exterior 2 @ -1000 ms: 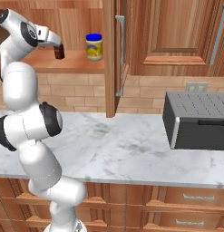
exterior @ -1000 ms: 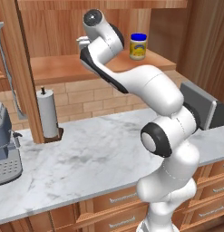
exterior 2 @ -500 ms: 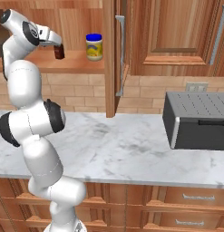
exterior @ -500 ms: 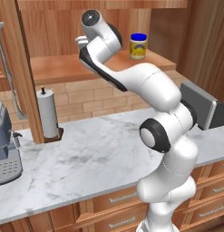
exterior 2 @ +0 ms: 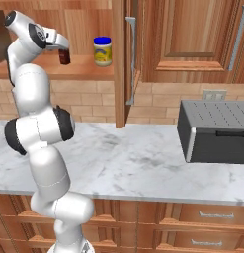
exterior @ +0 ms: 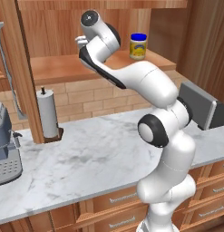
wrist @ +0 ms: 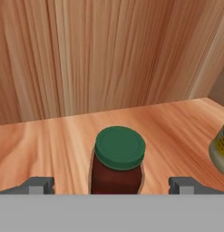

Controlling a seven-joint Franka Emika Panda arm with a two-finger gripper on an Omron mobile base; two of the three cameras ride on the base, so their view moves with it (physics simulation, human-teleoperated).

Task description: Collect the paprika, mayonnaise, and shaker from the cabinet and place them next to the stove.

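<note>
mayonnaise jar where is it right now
The mayonnaise jar stands upright on the cabinet shelf, right of the paprika jar in the right base view, near the open door's edge.

We list a white paper-towel roll [exterior: 47, 113] upright on a dark wooden holder, standing on the white-and-grey marble counter [exterior: 90, 158] close against the brick backsplash [exterior: 99, 97]. A grey steel coffee machine [exterior: 5, 145] sits at the counter's left edge. A dark grey toaster oven [exterior 2: 215, 131] rests on the right. Below we note brown wooden drawers [exterior 2: 202, 215] with silver bar pulls.
</note>
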